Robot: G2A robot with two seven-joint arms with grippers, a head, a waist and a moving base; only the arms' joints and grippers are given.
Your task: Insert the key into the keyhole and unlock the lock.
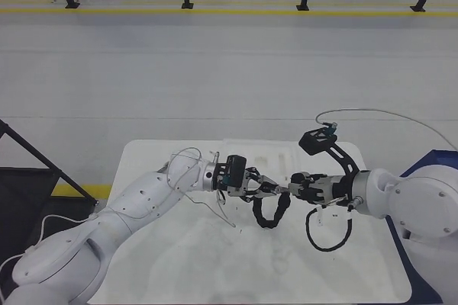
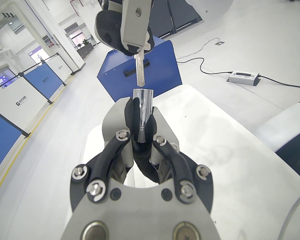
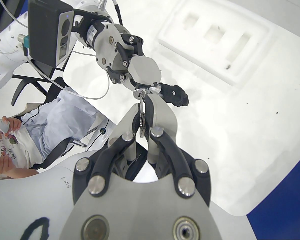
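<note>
Left side first: my left gripper is clamped tight on the lock, chrome barrel squeezed between the pads and held above the table, with its black cable dangling below. The barrel's keyhole end faces straight across at my other arm.

Moving right, there's the key, blade aimed back at the barrel. Its tip is just short of the face, with a sliver of gap in the left wrist view. Blade and barrel lie almost on one line, the blade leaning a touch off.

Further right, my right gripper pinches the key's head flat. So the push falls to the right arm, I'd say: square the blade up, slide it along its own axis toward my left, then twist.
</note>
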